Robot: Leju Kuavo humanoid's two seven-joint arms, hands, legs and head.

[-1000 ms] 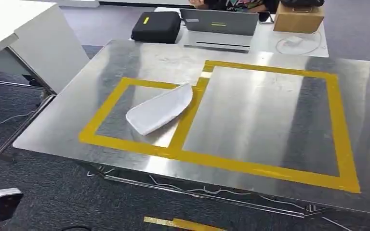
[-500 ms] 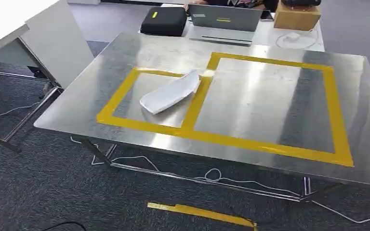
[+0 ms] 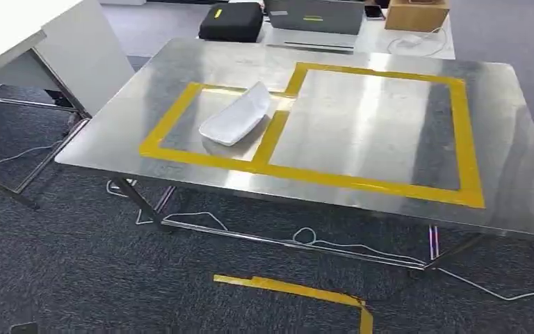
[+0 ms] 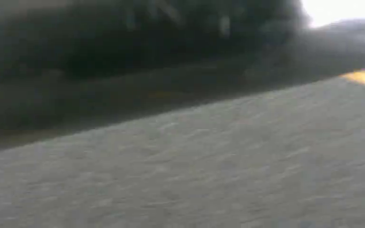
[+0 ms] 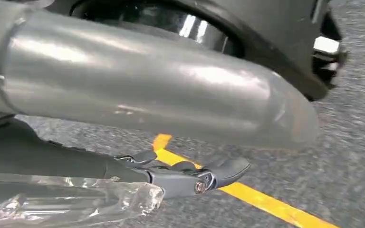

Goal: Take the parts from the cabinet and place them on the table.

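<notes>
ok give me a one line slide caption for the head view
White part lying in the smaller yellow-taped box on the steel table, with the larger taped box beside it bare.

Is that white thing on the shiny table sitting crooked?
Yes. The white part lies slanted in the smaller yellow-taped box on the metal table, one end reaching the tape. Loose cables trail on the carpet underneath.

Right hand (image 5: 171, 175) hanging low, thumb and fingers extended, empty
</notes>
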